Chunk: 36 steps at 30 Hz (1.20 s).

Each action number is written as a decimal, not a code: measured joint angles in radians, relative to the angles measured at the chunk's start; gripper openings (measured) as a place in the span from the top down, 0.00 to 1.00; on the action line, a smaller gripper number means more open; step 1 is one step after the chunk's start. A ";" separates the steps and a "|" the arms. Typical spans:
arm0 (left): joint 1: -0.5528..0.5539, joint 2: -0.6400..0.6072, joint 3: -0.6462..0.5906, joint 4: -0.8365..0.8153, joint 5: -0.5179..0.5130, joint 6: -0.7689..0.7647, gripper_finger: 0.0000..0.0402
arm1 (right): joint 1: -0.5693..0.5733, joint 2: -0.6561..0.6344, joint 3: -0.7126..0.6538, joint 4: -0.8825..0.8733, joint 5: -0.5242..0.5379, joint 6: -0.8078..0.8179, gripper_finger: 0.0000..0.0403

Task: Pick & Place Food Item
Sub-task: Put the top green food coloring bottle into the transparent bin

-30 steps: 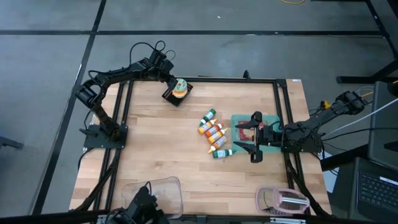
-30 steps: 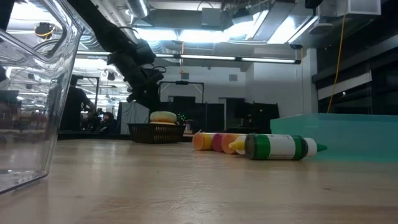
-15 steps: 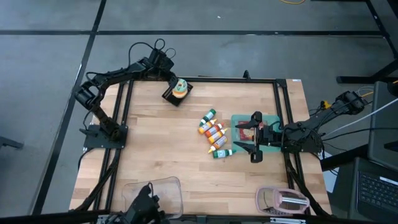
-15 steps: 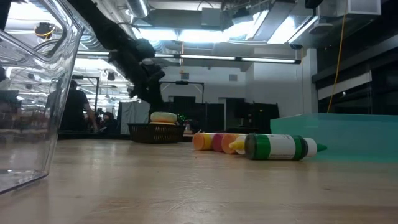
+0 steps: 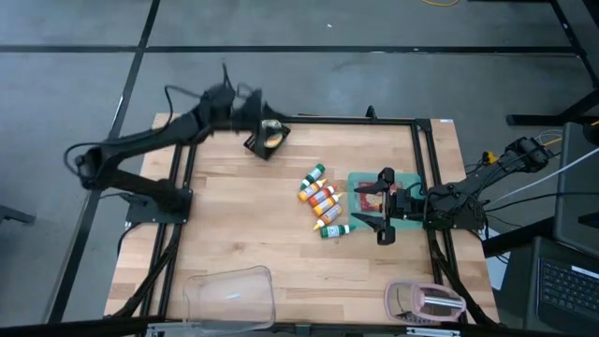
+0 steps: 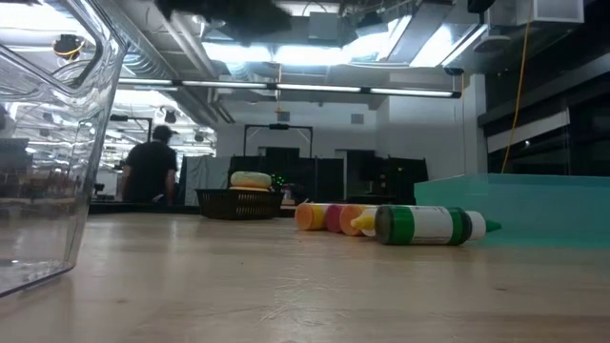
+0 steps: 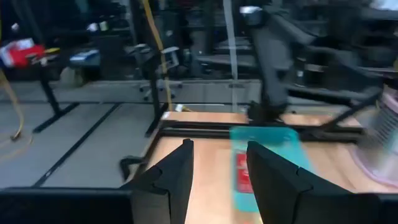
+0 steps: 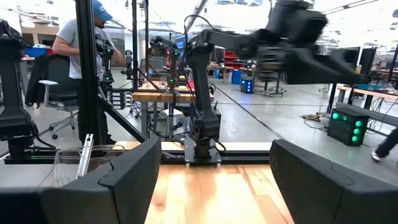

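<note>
The food item, a burger (image 5: 270,137) (image 6: 250,179), sits in a black basket (image 5: 255,144) (image 6: 240,203) that stands on the table's far left part. My left gripper (image 5: 260,114) (image 7: 219,145) hangs raised above the basket's far side. It points roughly level across the table and is open, with nothing between its fingers. My right gripper (image 5: 354,204) (image 8: 216,149) waits open over the left edge of the teal tray (image 5: 361,177) (image 6: 515,204), also with nothing between its fingers.
Several sauce bottles (image 5: 322,198) lie in a row left of the tray, a green-labelled one (image 6: 429,225) nearest. A clear container (image 5: 229,292) (image 6: 48,143) stands at the near edge and a pinkish one (image 5: 426,301) at the near right. A person (image 6: 151,171) stands beyond the table.
My left gripper has risen from beside the burger and gone up to the top edge of the low view, most of it in the last half second. It has tipped from pointing down to about level, and the arm's elbow has swung toward the left. Burger and basket have stayed in place.
</note>
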 joint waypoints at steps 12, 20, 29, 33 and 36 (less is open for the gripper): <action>-0.611 0.075 -0.145 -0.028 -0.762 -0.041 0.57 | 0.000 0.000 0.000 -0.008 0.000 0.028 0.27; -0.707 0.308 -0.167 -0.020 -0.953 -0.420 0.53 | 0.000 0.001 0.000 -0.008 0.000 0.044 0.27; -0.594 0.441 -0.167 -0.008 -0.933 -0.632 0.53 | 0.000 0.028 0.000 -0.007 0.000 0.053 0.27; -0.515 0.449 -0.167 -0.017 -0.822 -0.623 0.53 | 0.000 0.032 0.000 -0.007 0.000 0.053 0.27; -0.474 0.449 -0.166 -0.012 -0.795 -0.580 0.53 | 0.000 0.032 0.000 -0.007 0.000 0.053 0.27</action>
